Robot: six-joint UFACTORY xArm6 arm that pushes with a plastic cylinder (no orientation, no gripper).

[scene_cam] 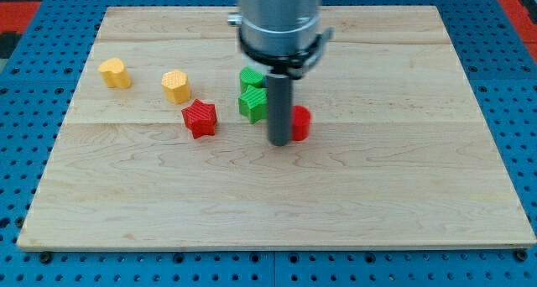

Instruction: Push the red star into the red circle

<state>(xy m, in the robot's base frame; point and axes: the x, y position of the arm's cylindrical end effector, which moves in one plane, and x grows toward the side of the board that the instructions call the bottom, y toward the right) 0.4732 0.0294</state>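
On the wooden board point(403, 203) I count 7 blocks: 2 red, 2 green, 2 yellow and 1 blue.

The red star point(200, 118) lies left of the middle of the board. The red circle point(300, 123) lies to its right, apart from it, and the rod hides its left part.

My tip point(279, 143) stands just beside the red circle, on its left side; I cannot tell if they touch. The arm has no claw, only the rod, so there is nothing to open or close.

The 2 green blocks are close to the tip, behind it and to its left: a green star point(252, 103) and, touching it behind, a green block point(251, 76) whose shape is partly hidden.

The 2 yellow blocks are on the left: 1 yellow block point(176, 86) near the red star, and 1 yellow block point(115, 72) further left.
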